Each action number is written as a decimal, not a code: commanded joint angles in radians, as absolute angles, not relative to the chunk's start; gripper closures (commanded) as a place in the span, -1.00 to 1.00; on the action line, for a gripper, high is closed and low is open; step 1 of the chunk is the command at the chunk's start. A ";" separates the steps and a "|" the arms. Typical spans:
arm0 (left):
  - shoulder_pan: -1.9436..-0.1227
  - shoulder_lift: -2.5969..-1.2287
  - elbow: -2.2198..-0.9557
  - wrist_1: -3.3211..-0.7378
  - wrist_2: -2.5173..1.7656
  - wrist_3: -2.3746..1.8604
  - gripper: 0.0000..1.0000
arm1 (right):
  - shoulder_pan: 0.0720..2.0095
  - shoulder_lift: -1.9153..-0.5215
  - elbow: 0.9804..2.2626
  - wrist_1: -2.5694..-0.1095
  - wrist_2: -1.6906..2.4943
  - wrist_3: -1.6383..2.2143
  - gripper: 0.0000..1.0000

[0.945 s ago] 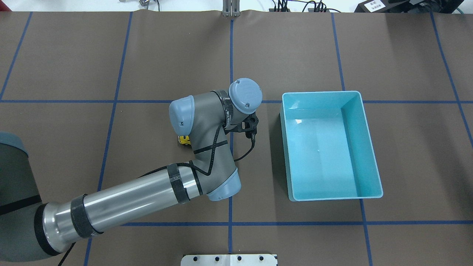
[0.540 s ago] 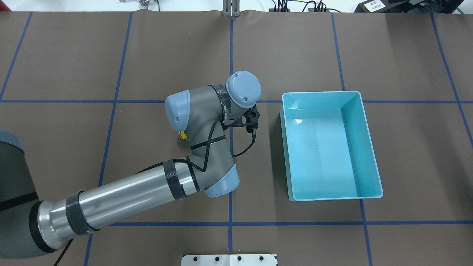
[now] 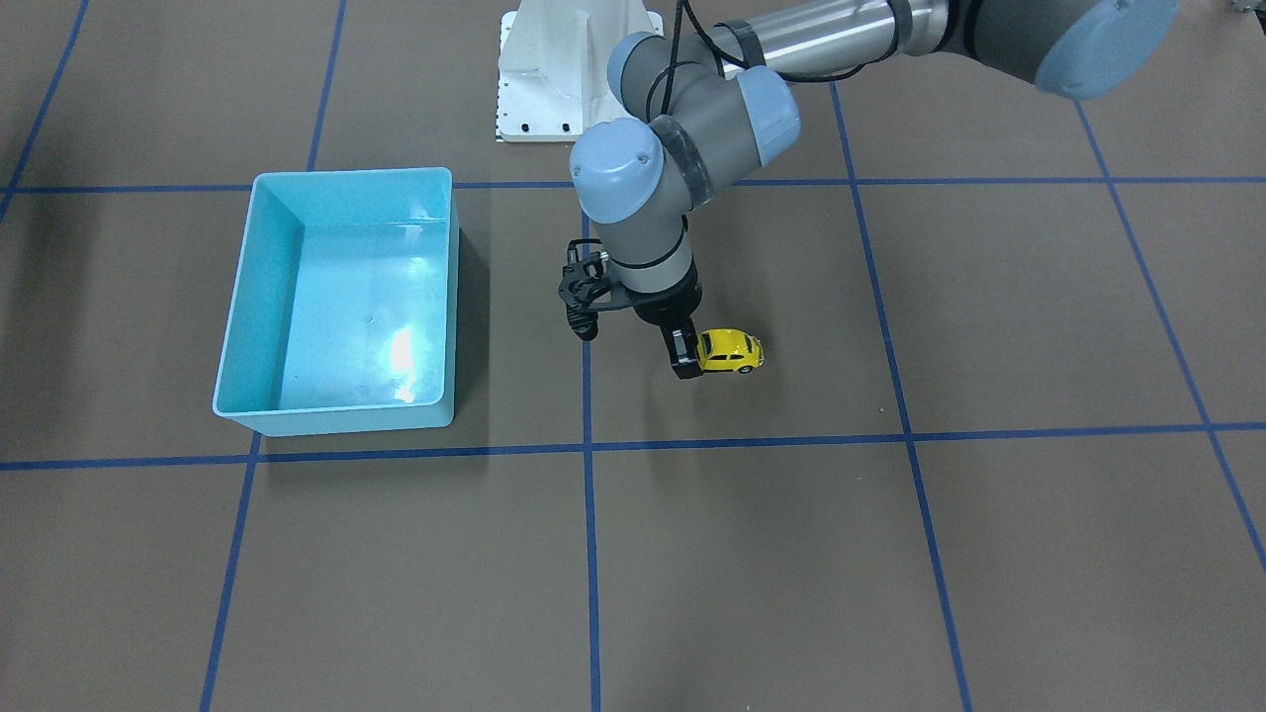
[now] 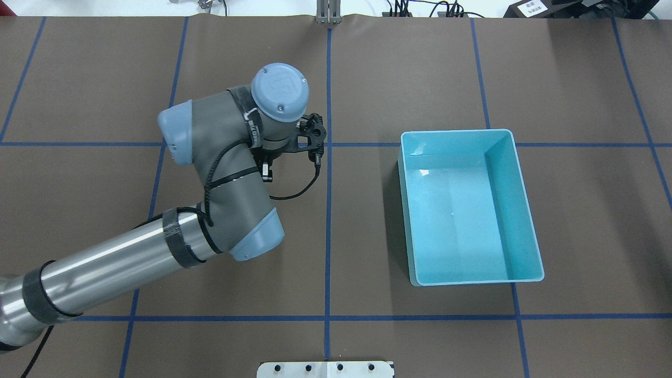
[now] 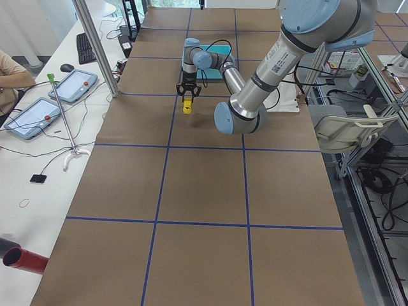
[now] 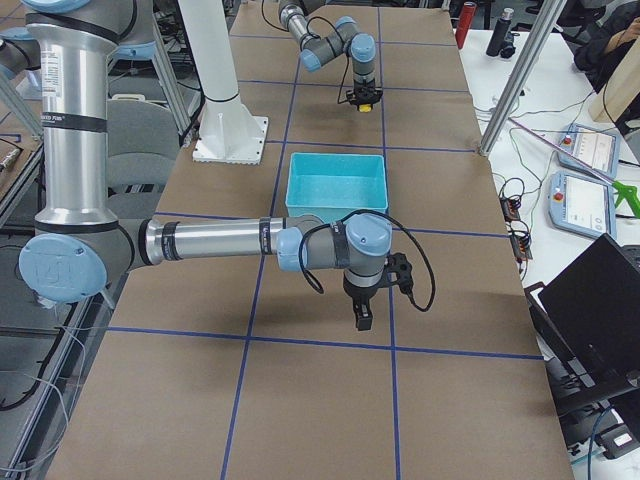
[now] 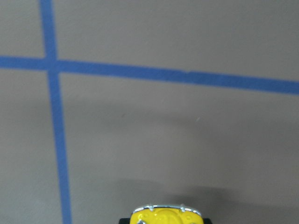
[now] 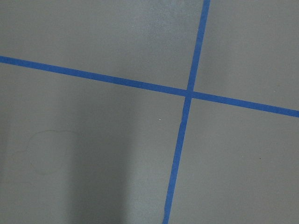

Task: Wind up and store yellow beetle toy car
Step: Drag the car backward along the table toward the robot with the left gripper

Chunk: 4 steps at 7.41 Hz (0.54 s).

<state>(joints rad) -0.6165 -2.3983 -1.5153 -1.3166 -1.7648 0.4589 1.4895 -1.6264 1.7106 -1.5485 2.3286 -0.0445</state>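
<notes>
The yellow beetle toy car [image 3: 732, 351] sits low over the brown table, right of the middle in the front-facing view. My left gripper [image 3: 692, 358] points down at a slight tilt and is shut on the car's end nearest the bin. In the left wrist view the car's yellow end [image 7: 166, 215] shows at the bottom edge between the dark fingertips. In the overhead view my left wrist hides the car. The car [image 5: 187, 107] also shows small under the gripper in the left view. My right gripper [image 6: 361, 320] hangs over bare table in the right view, and I cannot tell its state.
The light blue bin [image 4: 455, 132] stands empty to the right of my left arm, a grid cell away; the bin [image 3: 336, 175] is on the left in the front-facing view. Blue tape lines cross the mat. A white base plate [image 4: 325, 369] lies at the near edge.
My left wrist has swung left and farther from the robot, away from the bin. The sliver of yellow car that showed beside the wrist is now hidden under the arm.
</notes>
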 commanded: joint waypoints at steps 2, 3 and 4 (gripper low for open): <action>-0.724 -2.205 -1.635 -1.441 -1.911 0.639 1.00 | 1.489 -1.625 1.710 -1.549 2.329 -0.044 -1.00; -0.750 -2.145 -1.638 -1.516 -1.978 0.641 1.00 | 1.489 -1.624 1.710 -1.549 2.329 -0.044 -1.00; -0.764 -2.131 -1.638 -1.531 -1.999 0.637 1.00 | 1.489 -1.624 1.710 -1.549 2.329 -0.044 -1.00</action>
<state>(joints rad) -0.7388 -2.1742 -1.6314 -1.4840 -1.9512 0.6298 1.4895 -1.6248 1.7104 -1.5493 2.3286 -0.0445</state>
